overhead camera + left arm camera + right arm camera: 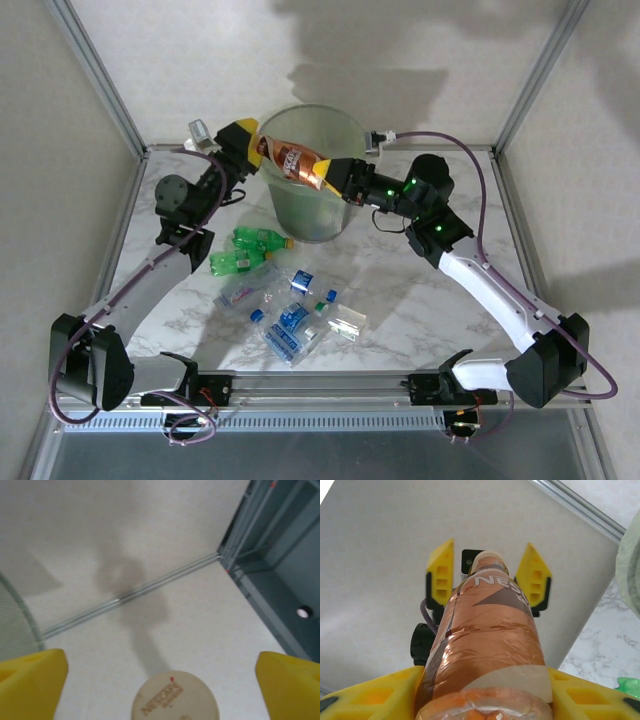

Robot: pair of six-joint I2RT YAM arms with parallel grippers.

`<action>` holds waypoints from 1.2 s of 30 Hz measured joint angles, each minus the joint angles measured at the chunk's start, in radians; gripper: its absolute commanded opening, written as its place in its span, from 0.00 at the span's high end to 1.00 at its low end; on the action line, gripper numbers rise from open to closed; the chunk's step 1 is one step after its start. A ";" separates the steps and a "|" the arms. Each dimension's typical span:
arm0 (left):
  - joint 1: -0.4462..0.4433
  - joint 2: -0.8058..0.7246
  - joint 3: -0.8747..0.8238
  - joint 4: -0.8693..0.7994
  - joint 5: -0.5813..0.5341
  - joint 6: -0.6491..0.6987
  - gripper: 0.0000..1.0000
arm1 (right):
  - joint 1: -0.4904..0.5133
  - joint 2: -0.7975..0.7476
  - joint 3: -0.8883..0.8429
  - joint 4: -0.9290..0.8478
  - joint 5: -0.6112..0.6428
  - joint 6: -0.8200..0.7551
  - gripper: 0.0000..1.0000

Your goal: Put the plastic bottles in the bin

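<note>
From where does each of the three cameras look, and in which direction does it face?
Top external: above and behind the arms, looking down on them, the table and the bin; the brown bottle is held over the bin.
Left wrist: on the left hand, looking between its open yellow fingers at the bottle's cap.
Right wrist: on the right hand, looking along the bottle it grips toward the left hand's fingers.
Shared: both wrist views see the brown bottle, from opposite ends.
</note>
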 measured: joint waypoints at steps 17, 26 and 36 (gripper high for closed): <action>0.043 -0.098 0.155 -0.401 -0.084 0.247 0.01 | -0.154 0.328 0.486 -0.525 0.225 -0.253 0.42; 0.043 -0.098 0.155 -0.444 -0.085 0.268 0.01 | -0.190 0.464 0.621 -0.713 0.319 -0.356 0.17; 0.043 -0.098 0.154 -0.444 -0.084 0.268 0.02 | -0.186 0.356 0.581 -0.754 0.383 -0.439 0.15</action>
